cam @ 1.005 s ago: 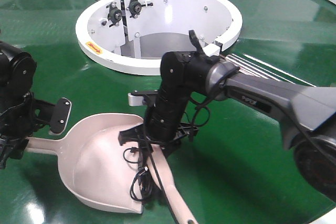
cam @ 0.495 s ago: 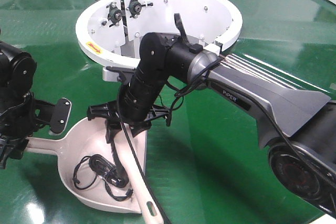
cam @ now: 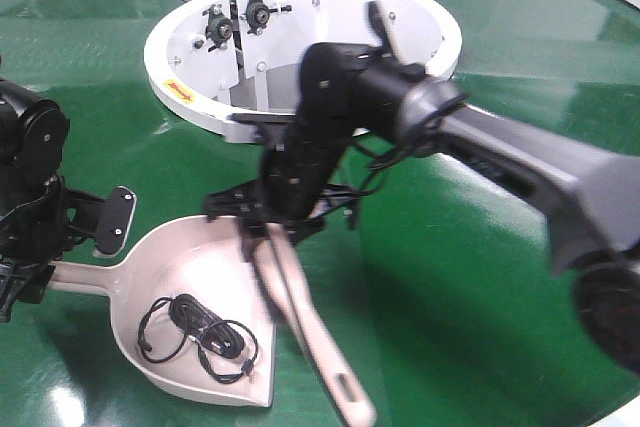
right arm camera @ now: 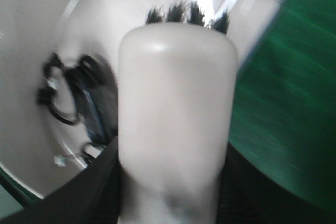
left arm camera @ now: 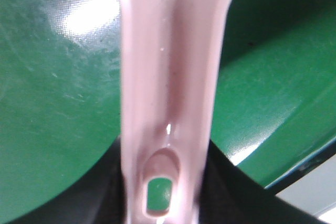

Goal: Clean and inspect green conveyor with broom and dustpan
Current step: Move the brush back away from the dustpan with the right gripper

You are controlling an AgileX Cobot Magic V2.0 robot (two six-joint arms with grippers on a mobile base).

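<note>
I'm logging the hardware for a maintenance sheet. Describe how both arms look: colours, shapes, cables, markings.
The right arm has a dark-grey tapered link with white lettering too blurred to read, a silver-grey collar, then black rounded wrist segments with loose black cables looping beside them. The left arm is black, with a round joint housing and a flat black plate edged in pale grey.

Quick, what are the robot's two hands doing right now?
Left gripper: jaws shut on the dustpan handle.
Right gripper: jaws shut on the broom.
</note>
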